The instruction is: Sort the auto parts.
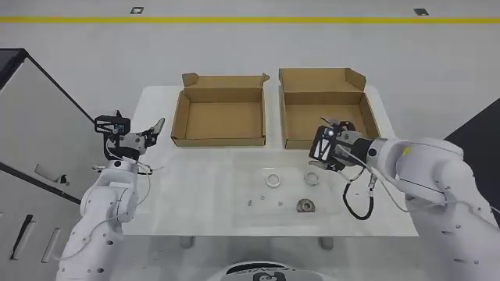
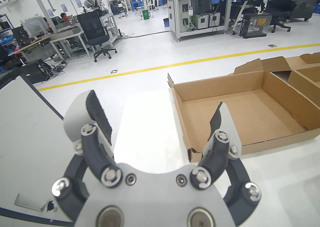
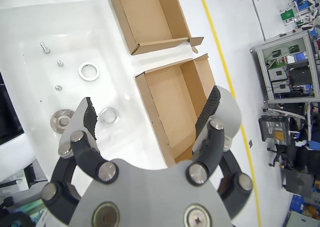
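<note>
The left gripper (image 2: 156, 97) hangs above the left end of the table (image 1: 203, 195), near the outer wall of the left box (image 1: 223, 121). Its two fingers stand wide apart, with nothing between them. The left box holds no parts.

All the parts lie on the front half of the table, well apart from both boxes. First come three small bolts (image 3: 44, 47) in a loose row. They look like metal, light and stiff, and I think they roll easily, so a grip across the shaft just under the head seems safest. Next is a ring (image 1: 274, 179), then a second ring (image 1: 312, 178). Both lie flat, thin and shiny, so they are probably smooth and slippery. I would put one finger inside the hole and one outside, pinching the wall. In front of the second ring lies the flange (image 1: 305, 204) — the thickest part and likely the heaviest. Its raised middle or its outer rim gives a firm hold.

The right box (image 1: 320, 113) also holds no parts. The right gripper (image 3: 151, 92) hangs over its near edge, close to the second ring — its fingers are spread and hold nothing.
</note>
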Controlling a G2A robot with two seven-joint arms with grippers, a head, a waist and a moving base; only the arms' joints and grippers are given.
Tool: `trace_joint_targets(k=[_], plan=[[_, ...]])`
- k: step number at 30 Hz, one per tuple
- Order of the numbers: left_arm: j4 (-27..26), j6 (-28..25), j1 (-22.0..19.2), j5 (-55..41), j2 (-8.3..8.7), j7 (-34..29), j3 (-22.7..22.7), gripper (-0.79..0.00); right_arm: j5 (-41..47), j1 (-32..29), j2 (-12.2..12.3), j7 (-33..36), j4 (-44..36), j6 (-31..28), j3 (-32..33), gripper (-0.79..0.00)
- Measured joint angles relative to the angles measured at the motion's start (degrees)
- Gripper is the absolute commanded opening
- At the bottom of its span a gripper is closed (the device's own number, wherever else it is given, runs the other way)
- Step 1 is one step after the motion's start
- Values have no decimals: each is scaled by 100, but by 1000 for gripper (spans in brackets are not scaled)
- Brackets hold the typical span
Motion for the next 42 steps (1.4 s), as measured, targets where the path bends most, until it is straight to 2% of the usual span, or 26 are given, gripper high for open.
trace_joint_targets(k=[4,17,21,25,29,34,37,42], plan=[[0,0,0,0,0,0,0,0,233,186,141,305,96,306,-322,0],[0,0,0,0,0,0,0,0,267,173,157,229,78,230,-401,0],[0,0,0,0,0,0,0,0,538,248,284,215,54,216,-660,0],[0,0,0,0,0,0,0,0,964,528,579,573,8,572,-1176,0],[0,0,0,0,0,0,0,0,1706,1087,953,1210,-43,1208,-1855,0],[0,0,0,0,0,0,0,0,2779,2244,1425,2076,73,2074,-2990,0],[0,0,0,0,0,0,0,0,3174,2960,1616,2308,240,2306,-3693,0],[0,0,0,0,0,0,0,0,3476,3817,1807,2248,600,2247,-4586,0]])
